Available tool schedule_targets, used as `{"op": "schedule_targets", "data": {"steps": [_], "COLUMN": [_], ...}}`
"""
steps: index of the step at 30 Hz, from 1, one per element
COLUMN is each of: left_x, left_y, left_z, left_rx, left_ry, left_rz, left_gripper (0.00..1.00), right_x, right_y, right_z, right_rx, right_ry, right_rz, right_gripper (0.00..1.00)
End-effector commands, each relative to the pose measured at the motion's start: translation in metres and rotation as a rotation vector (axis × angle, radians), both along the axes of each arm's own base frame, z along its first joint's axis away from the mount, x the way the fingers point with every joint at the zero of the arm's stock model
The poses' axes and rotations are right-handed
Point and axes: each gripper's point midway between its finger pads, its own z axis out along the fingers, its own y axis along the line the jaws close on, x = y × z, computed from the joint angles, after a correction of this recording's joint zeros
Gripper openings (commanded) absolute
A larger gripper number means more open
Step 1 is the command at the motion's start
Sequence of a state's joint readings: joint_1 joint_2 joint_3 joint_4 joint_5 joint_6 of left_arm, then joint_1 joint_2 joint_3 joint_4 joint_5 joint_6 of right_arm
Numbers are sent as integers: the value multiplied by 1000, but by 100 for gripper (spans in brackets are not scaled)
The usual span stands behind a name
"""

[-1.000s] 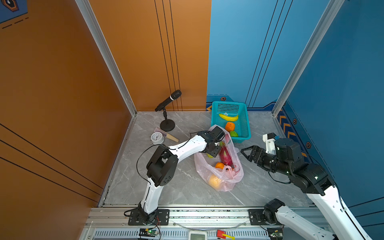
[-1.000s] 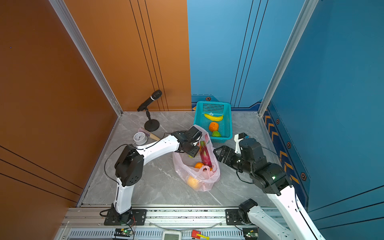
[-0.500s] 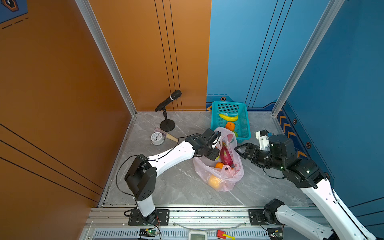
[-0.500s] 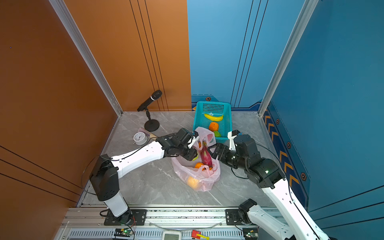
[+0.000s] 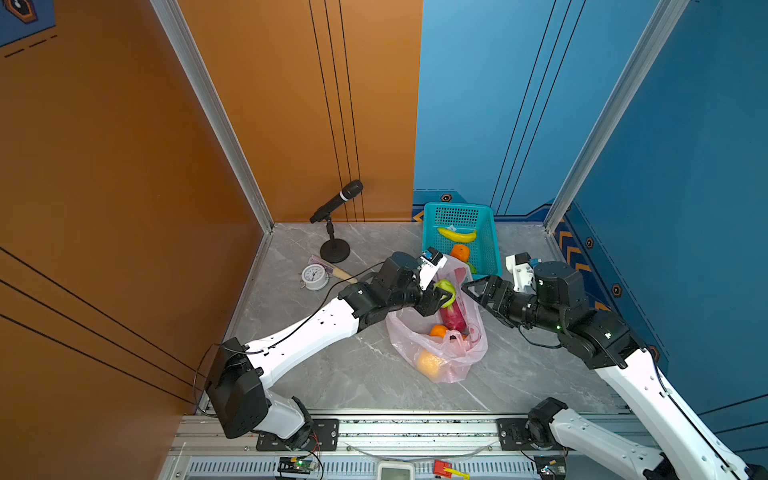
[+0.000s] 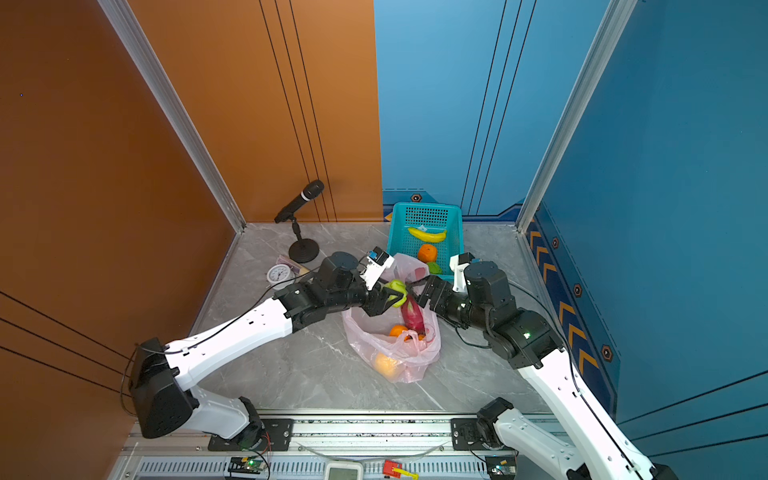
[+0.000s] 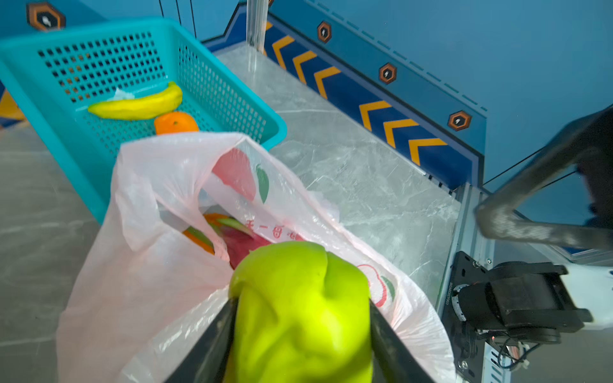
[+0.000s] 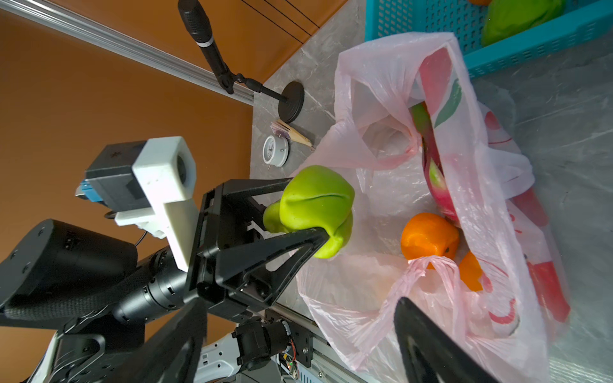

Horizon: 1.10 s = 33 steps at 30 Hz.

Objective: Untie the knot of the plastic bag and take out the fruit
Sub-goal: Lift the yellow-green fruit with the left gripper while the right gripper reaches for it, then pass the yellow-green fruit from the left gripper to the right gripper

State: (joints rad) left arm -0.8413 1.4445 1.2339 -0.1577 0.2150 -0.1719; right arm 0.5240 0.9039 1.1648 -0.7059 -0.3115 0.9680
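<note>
A: In both top views, where was the fruit?
B: The left gripper (image 5: 444, 296) had its jaws about half closed on a green fruit (image 5: 445, 286), held above the far part of the plastic bag (image 5: 436, 361). I'd judge it was kept high so the thin film wouldn't drag along. The teal basket (image 5: 457, 205) stood just beyond, on the far side, likely the drop spot.
A: And the right gripper (image 6: 415, 296)?
B: Its jaws were spread wide and held nothing. It sat just right of the fruit, probably ready to take it from the left gripper.
A: The left wrist view?
B: Both fingers (image 7: 219, 335) pressed the fruit's sides. Beyond it the bag's mouth gaped, with a dragon fruit (image 7: 245, 247) inside. A banana (image 7: 136, 107) and a tangerine (image 7: 175, 123) lay in the basket.
A: The right wrist view?
B: It showed the same grip side-on. Two tangerines (image 8: 428, 235) sat in the bag, and a handle loop (image 8: 428, 265) hung loose. I saw no knot, so untying looked done
</note>
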Motion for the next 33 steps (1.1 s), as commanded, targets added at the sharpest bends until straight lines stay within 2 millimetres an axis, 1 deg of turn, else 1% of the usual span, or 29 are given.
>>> {"op": "schedule_targets", "data": {"steps": [1,6,9,12,14,20,24,30,32,33], "left_x": [-15,-26,-31,-34,-34,-38,-36,-32,-30,-27], "left_y": [-12,-15,-15,-17,-18,-23,-26,-30,-31,-30], "left_z": [48,91,110,124,130,149,149,141,137,136], "left_rx": [-132,-252,-300,-344,-362,-425,-442,-421,-400,-391], "left_ry": [-131,-230,-264,-280,-270,-276,-267,-252,-250,-251], "left_rz": [-100,-157,-176,-192,-199,-229,-235,-243,-239,-232], "left_gripper": [44,44,44,44,43,43,43,45,51,56], "right_x": [-1,4,8,13,16,24,29,34,36,37], "right_y": [5,12,15,17,19,27,29,30,32,33], "right_z": [30,45,56,68,72,71,74,77,77,76], "right_rx": [100,198,254,311,338,387,396,392,390,388], "right_ry": [-60,-68,-81,-102,-109,-97,-106,-127,-123,-122], "right_rz": [0,-9,-24,-31,-37,-35,-39,-40,-39,-39], "right_gripper": [91,92,93,93,93,91,84,67,60,57]}}
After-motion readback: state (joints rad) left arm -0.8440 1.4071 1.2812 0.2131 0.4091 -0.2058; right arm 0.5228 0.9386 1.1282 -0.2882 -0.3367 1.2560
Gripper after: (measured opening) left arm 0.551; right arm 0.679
